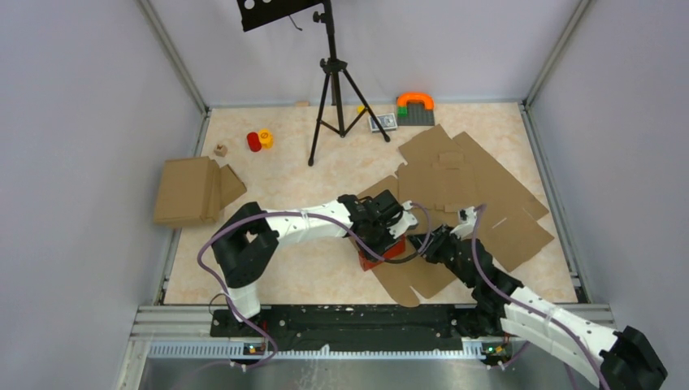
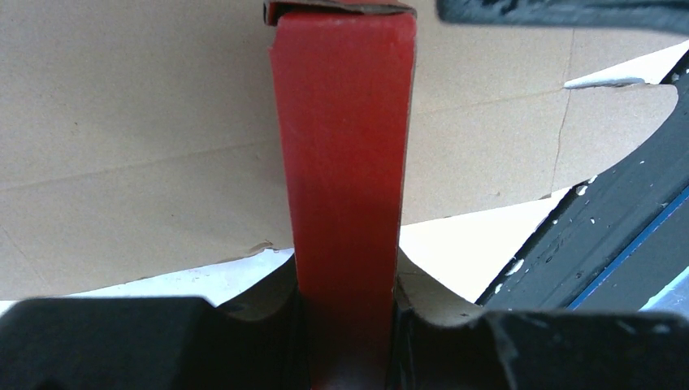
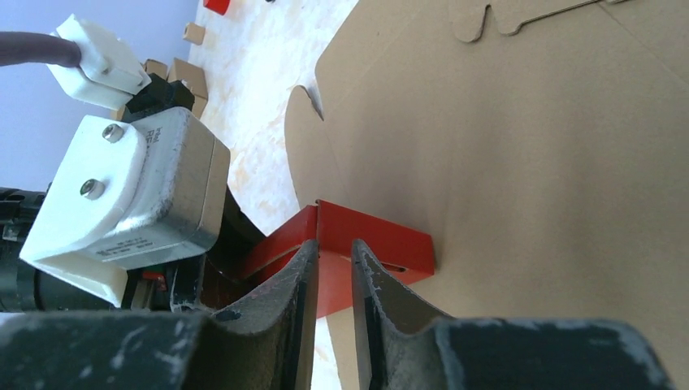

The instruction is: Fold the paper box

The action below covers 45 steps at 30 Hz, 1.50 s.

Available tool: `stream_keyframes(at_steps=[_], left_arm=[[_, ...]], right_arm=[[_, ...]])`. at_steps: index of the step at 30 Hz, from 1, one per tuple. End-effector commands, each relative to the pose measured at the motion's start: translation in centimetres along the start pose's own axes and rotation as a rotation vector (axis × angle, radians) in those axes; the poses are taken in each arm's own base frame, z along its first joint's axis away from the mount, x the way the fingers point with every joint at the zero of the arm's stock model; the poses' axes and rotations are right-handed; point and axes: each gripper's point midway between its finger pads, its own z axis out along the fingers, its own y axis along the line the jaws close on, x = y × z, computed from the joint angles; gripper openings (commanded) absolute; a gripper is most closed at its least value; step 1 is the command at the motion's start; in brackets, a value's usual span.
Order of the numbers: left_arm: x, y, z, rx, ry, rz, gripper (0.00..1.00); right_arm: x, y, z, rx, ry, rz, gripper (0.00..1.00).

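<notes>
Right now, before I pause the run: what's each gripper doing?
Left gripper: closed on the paper box.
Right gripper: at the box, narrow gap; grip cannot be told.

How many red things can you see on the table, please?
2: the box near the centre, lying on the cardboard, and a small cylinder at the far left. Others may be hidden.

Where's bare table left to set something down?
Bare tabletop between the folded brown cardboard and the tripod; also the near edge left of the paper box. Right half is crowded with flat cardboard sheets.
</notes>
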Motion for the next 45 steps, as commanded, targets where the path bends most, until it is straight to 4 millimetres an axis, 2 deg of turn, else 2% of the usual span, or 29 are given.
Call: stream_keyframes(at_steps=[1, 3, 7, 9, 13, 17, 21, 26, 30, 36, 45], left_arm=[[-1.4, -0.3, 1.0, 0.018, -0.042, 0.037, 0.13], [-1.4, -0.3, 0.9, 0.019, -0.045, 0.037, 0.13], [-1.6, -0.5, 0.8, 0.030, -0.054, 0.041, 0.13], [-1.8, -0.6, 0.8, 0.034, -0.056, 0.042, 0.13], [-1.9, -0.7, 0.6, 0.037, -0.061, 0.045, 0.13], [-1.9, -0.7, 0.6, 0.038, -0.063, 0.044, 0.13], [-2.0, -0.8, 0.5, 0.039, -0.068, 0.043, 0.14], [-2.1, -0.8, 0.6, 0.037, -0.067, 0.043, 0.14], [-2.3, -0.8, 0.5, 0.036, -0.070, 0.044, 0.14], [-2.3, -0.8, 0.5, 0.038, -0.071, 0.044, 0.14], [-2.4, -1.0, 0.5, 0.044, -0.073, 0.042, 0.15]], right_arm=[[-0.6, -1.0, -0.6, 0.030, -0.032, -0.035, 0.21], [-1.0, 0.0, -0.9, -0.024, -0.048, -0.030, 0.20], [-1.4, 2.2, -1.3, -0.136, -0.064, -0.002, 0.01], [-1.8, 3.4, -1.4, -0.189, -0.076, 0.021, 0.00], [-1.6, 3.8, -0.9, -0.184, -0.053, 0.043, 0.00], [-1.3, 5.0, -0.4, -0.235, -0.034, 0.068, 0.00], [-0.9, 4.6, 0.2, -0.221, -0.025, 0.098, 0.00], [-0.9, 4.2, 0.1, -0.235, -0.046, 0.147, 0.00], [-1.5, 4.6, -0.1, -0.238, -0.062, 0.127, 0.00], [-3.0, 3.8, -0.6, -0.200, -0.142, 0.125, 0.00], [-1.4, 1.5, 1.0, -0.090, -0.093, 0.158, 0.00]])
